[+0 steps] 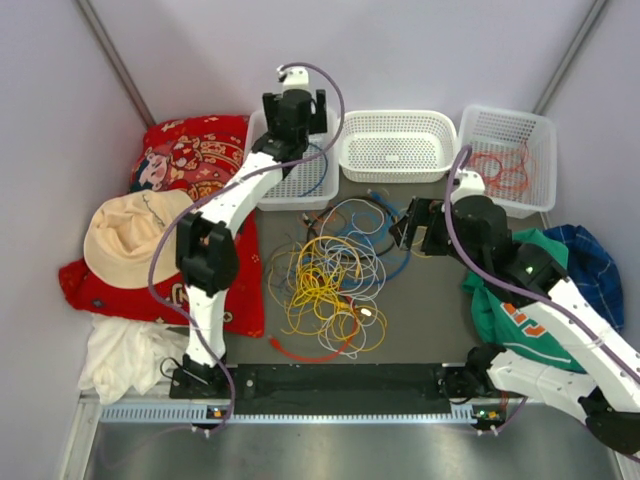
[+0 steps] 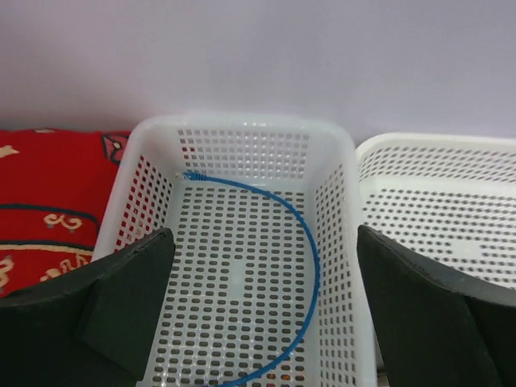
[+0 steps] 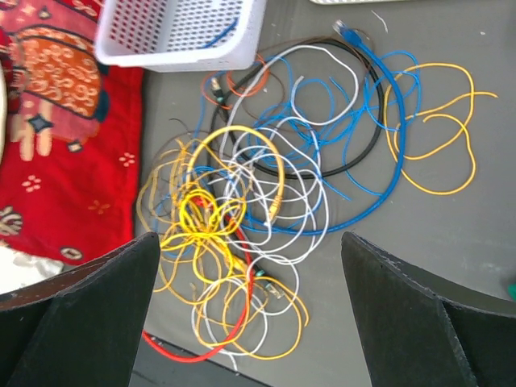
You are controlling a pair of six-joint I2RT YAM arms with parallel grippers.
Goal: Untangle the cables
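Note:
The cables [image 1: 330,275] lie in a tangled pile of yellow, white, blue, black and red-orange loops on the grey table between the arms. The pile also shows in the right wrist view [image 3: 258,201]. My right gripper [image 1: 410,222] hovers open and empty just right of the pile, and above it in its own view [image 3: 250,322]. My left gripper [image 1: 295,105] is open and empty over the left white basket [image 2: 339,242]. A single blue cable [image 2: 310,266] curves across that basket's floor. The right basket [image 1: 540,135] holds a red-orange cable [image 1: 500,170].
An empty white basket [image 1: 397,175] stands in the middle of the back row. A red patterned cloth [image 1: 190,150], a tan hat [image 1: 125,235] and a white cloth [image 1: 120,355] lie at the left. Green [image 1: 500,300] and blue [image 1: 590,265] garments lie at the right.

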